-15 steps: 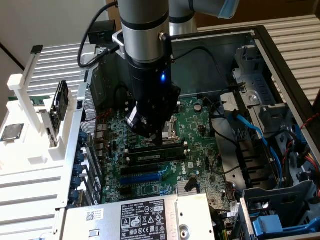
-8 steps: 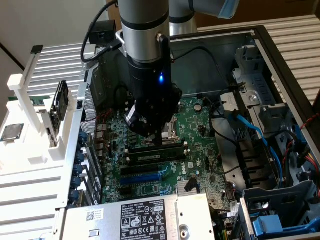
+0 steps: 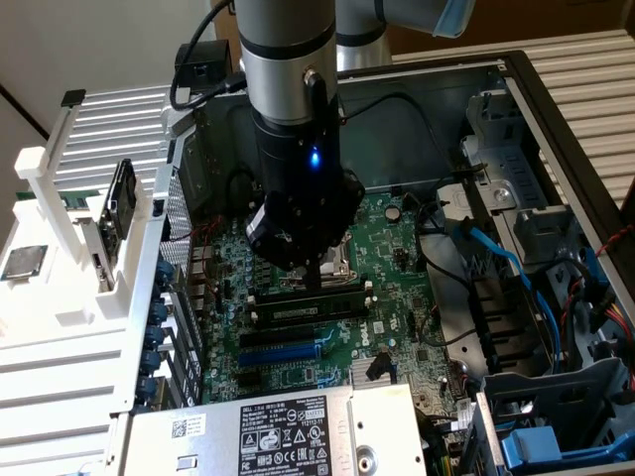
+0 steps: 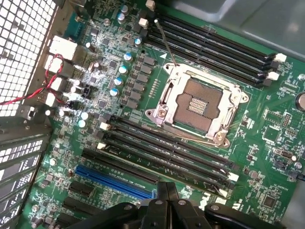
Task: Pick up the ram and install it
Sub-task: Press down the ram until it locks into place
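Note:
The ram, a long thin stick with a white label, stands on edge in one of the black memory slots on the green motherboard, on the side toward the blue expansion slot. In the wrist view the ram runs as a thin pale-edged strip along the slot nearest my fingers. My gripper is shut, with its tips together just over the middle of that slot bank. The shut black fingertips show close to the ram; I cannot tell if they touch it.
An open CPU socket lies between two banks of memory slots. The case holds a silver power supply, blue cables and a drive cage. A white rack stands outside the case wall.

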`<state>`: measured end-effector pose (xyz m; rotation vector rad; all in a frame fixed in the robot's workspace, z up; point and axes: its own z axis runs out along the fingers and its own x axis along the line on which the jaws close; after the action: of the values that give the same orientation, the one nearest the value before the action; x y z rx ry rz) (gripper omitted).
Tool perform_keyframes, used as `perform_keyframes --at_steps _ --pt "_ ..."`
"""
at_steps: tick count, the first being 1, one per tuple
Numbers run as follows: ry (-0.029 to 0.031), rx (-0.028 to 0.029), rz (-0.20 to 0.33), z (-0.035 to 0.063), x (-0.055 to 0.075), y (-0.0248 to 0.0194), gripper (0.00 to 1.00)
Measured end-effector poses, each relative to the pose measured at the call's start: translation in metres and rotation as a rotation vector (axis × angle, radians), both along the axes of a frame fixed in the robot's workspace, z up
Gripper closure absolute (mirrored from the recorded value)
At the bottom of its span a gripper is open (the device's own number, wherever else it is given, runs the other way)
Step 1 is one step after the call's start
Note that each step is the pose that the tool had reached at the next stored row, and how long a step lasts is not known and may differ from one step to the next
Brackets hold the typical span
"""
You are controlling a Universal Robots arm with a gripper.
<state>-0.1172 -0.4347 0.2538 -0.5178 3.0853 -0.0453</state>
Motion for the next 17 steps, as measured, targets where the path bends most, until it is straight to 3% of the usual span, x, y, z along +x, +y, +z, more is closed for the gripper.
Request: perform_keyframes --at_steps 17 --pt "0.0000 0.0000 -0.274 0.0000 0.0000 0.0000 0.90"
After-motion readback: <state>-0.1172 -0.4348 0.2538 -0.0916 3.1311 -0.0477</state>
